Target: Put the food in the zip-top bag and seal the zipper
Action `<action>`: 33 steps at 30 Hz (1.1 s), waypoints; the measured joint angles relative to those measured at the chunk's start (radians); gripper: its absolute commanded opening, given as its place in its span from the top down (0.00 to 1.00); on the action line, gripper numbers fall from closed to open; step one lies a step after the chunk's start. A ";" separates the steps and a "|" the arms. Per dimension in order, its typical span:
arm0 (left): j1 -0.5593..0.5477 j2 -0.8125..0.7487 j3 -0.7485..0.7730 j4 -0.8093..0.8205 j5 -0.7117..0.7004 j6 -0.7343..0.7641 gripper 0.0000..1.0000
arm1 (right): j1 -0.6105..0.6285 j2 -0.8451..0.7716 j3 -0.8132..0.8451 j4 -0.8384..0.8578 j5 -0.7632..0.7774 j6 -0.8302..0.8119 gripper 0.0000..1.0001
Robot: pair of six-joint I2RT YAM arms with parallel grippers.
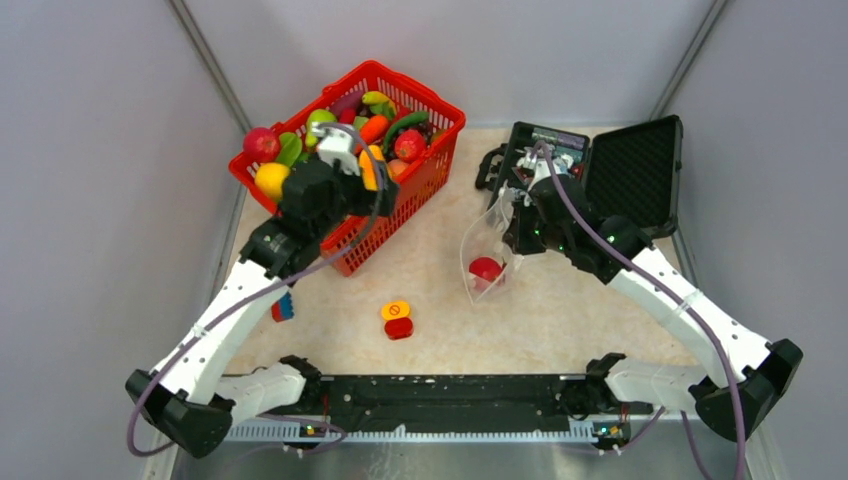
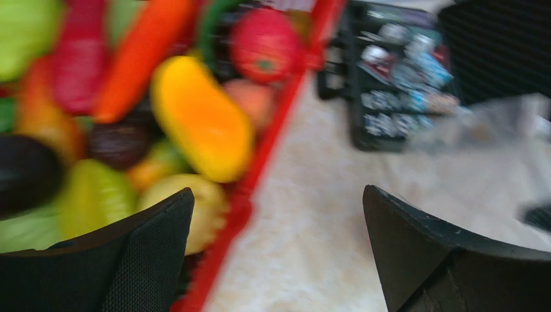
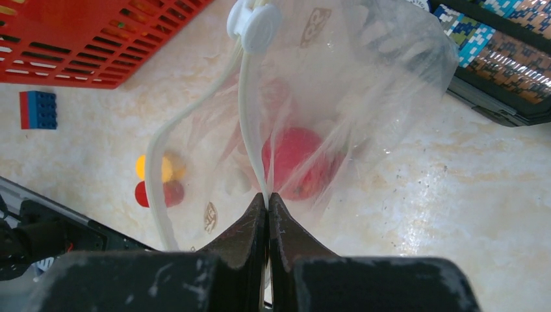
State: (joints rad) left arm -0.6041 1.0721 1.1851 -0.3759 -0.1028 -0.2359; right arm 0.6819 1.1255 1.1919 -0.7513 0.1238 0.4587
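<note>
Toy food (image 1: 350, 125) fills the red basket (image 1: 440, 165) at the back left; the blurred left wrist view shows a yellow-orange piece (image 2: 201, 117), a carrot (image 2: 140, 52) and a red piece (image 2: 263, 42). My left gripper (image 1: 345, 160) (image 2: 279, 208) is open and empty, straddling the basket's right rim (image 2: 260, 162). The clear zip-top bag (image 1: 487, 250) (image 3: 364, 78) hangs mid-table with one red food piece (image 1: 486, 268) (image 3: 295, 159) inside. My right gripper (image 1: 512, 215) (image 3: 268, 198) is shut on the whitish zipper strip (image 3: 247, 117), below its white slider (image 3: 255, 25). The bag's mouth is open.
An open black hard case (image 1: 610, 165) lies at the back right, just behind the bag. A blue-and-red brick (image 1: 284, 307) (image 3: 39, 109) and an orange-and-red button block (image 1: 397, 319) lie on the table in front. Grey walls enclose the table.
</note>
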 measured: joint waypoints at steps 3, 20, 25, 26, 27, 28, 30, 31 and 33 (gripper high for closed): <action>0.181 0.021 0.010 -0.008 -0.010 0.004 0.01 | -0.001 -0.003 -0.008 0.015 -0.017 0.006 1.00; 0.473 0.151 0.059 0.000 -0.159 -0.035 0.01 | -0.003 -0.031 -0.040 0.065 -0.061 0.014 1.00; 0.485 0.193 0.058 0.025 -0.185 -0.050 0.01 | -0.003 -0.031 -0.040 0.073 -0.068 0.014 1.00; 0.487 0.202 0.058 0.034 -0.183 -0.047 0.02 | -0.003 -0.031 -0.040 0.073 -0.068 0.014 1.00; 0.489 0.209 0.057 0.040 -0.180 -0.041 0.04 | -0.003 -0.031 -0.040 0.073 -0.069 0.014 1.00; 0.491 0.217 0.057 0.050 -0.171 -0.029 0.05 | -0.003 -0.031 -0.040 0.073 -0.069 0.014 1.00; 0.492 0.235 0.057 0.069 -0.157 -0.010 0.12 | -0.003 -0.031 -0.041 0.074 -0.069 0.014 1.00; 0.492 0.243 0.057 0.075 -0.153 -0.004 0.13 | -0.003 -0.031 -0.042 0.076 -0.070 0.014 1.00; 0.493 0.264 0.057 0.081 -0.147 0.005 0.14 | -0.003 -0.032 -0.050 0.082 -0.073 0.014 1.00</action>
State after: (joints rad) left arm -0.1108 1.3365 1.2423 -0.2947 -0.2501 -0.2310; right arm 0.6792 1.0931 1.1419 -0.6693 0.0509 0.4725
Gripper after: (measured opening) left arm 0.881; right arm 0.004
